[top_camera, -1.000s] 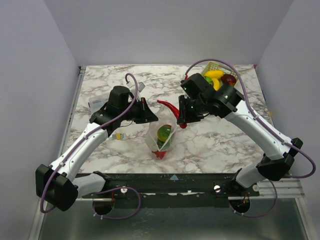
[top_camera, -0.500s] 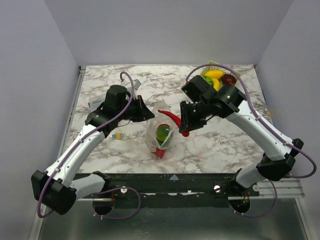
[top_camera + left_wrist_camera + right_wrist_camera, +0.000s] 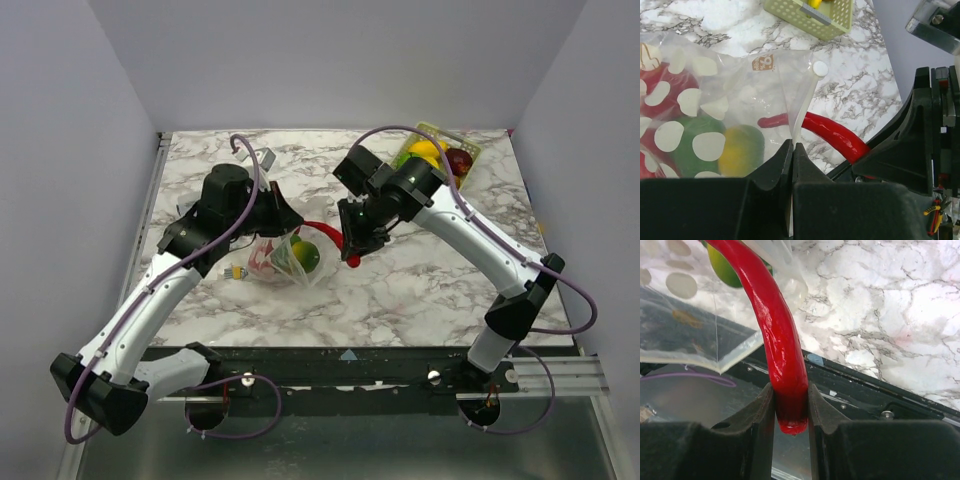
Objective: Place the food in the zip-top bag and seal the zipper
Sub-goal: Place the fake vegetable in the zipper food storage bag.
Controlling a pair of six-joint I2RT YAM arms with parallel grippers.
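Pepper (image 3: 776, 335) at bag (image 3: 715, 95) mouth.
Your left tool (image 3: 792, 148) pinches the bag's zipper (image 3: 805, 102) edge; right tool (image 3: 790, 402) clamps the pepper, tip inside.

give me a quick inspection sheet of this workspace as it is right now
surface: marble table
job's things: zip-top bag holding red, green and yellow toy food, mouth open; red chilli pepper with its tip at the mouth
clutter: lattice basket with banana; small yellow piece
hands: left hand shut on the bag's edge; right hand shut on the pepper
cables: purple cables looped along both arms
surroundings: grey walls
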